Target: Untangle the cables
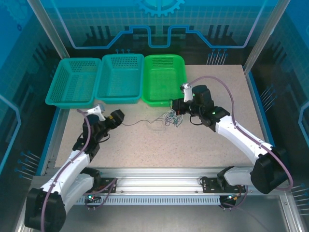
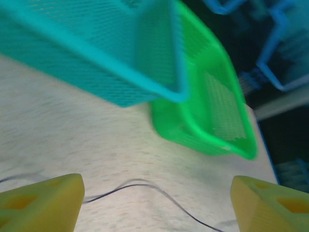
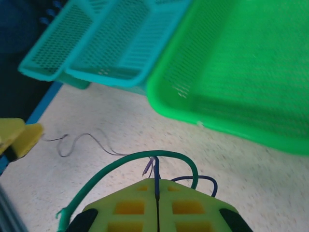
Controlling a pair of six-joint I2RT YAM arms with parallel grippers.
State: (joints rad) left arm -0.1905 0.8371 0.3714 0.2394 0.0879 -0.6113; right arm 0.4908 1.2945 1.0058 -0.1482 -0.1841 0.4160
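Note:
The cables lie mid-table as a small knot of curly thin wires (image 1: 171, 117), with one thin dark wire (image 1: 140, 122) trailing left toward my left gripper (image 1: 117, 116). That gripper is open: in the left wrist view its yellow fingers (image 2: 46, 200) stand wide apart over the table, and the dark wire (image 2: 139, 185) runs loose between them. My right gripper (image 1: 175, 104) sits at the knot's far side, by the green basket. In the right wrist view the right gripper (image 3: 157, 184) is shut on a dark blue cable (image 3: 156, 171), and a green cable (image 3: 145, 155) arches over its tips.
Two teal baskets (image 1: 72, 82) (image 1: 120, 77) and a green basket (image 1: 164, 79) line the table's far edge. The green basket's rim (image 3: 212, 123) is close ahead of my right gripper. Blue enclosure walls surround the table.

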